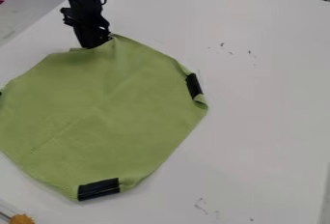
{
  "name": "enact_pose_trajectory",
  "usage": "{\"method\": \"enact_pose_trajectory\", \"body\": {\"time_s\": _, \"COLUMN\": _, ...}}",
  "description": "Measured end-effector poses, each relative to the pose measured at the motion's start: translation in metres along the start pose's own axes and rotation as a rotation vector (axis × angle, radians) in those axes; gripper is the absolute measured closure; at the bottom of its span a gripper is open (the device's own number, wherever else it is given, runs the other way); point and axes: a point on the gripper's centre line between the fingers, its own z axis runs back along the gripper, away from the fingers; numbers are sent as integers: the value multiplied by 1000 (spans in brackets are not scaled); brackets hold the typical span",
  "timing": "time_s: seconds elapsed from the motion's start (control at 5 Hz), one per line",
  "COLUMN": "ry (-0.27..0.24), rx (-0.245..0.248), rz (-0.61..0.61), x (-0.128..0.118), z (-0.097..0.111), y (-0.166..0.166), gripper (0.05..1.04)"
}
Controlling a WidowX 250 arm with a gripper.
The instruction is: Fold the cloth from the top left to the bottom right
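Note:
The black gripper [95,42] hangs at the upper left of the table, its tip right at the top edge of the green cloth [97,112]. Cloth bunches up slightly around the tip, which hides how the fingers stand. The cloth lies spread out with roughly cut-off corners, covering the left and middle of the view. Black pieces sit at its right corner [194,86] and its bottom corner [99,189]; a small dark bit shows at its left edge.
The white table [264,112] extends to the right of the cloth, with a few small dark marks on it. An orange fuzzy object [21,219] is at the bottom left corner. Dark items lie beyond the table's edge at the top right.

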Motion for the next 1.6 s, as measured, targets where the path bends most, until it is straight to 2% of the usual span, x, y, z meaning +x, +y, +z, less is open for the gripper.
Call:
{"method": "enact_pose_trajectory", "body": {"time_s": 0.2, "ry": -69, "rx": 43, "rz": -32, "x": -8, "z": 31, "y": -3, "gripper": 1024}}
{"method": "enact_pose_trajectory", "body": {"time_s": 0.4, "ry": -141, "rx": 95, "rz": -60, "x": -25, "z": 68, "y": -9, "gripper": 1027}}
{"method": "enact_pose_trajectory", "body": {"time_s": 0.6, "ry": -146, "rx": 112, "rz": -39, "x": -60, "z": 93, "y": -15, "gripper": 1027}}
{"method": "enact_pose_trajectory", "body": {"time_s": 0.8, "ry": -112, "rx": 85, "rz": 15, "x": -99, "z": 88, "y": -19, "gripper": 1029}}
{"method": "enact_pose_trajectory", "body": {"time_s": 1.0, "ry": -62, "rx": 28, "rz": 50, "x": -129, "z": 61, "y": -22, "gripper": 1029}}
{"method": "enact_pose_trajectory", "body": {"time_s": 1.2, "ry": -37, "rx": -17, "rz": 90, "x": -150, "z": 42, "y": -20, "gripper": 1029}}
{"method": "enact_pose_trajectory", "body": {"time_s": 1.4, "ry": -12, "rx": -26, "rz": 127, "x": -165, "z": 36, "y": -18, "gripper": 1006}}
{"method": "enact_pose_trajectory", "body": {"time_s": 1.6, "ry": 32, "rx": -21, "rz": 161, "x": -182, "z": 38, "y": -21, "gripper": 857}}
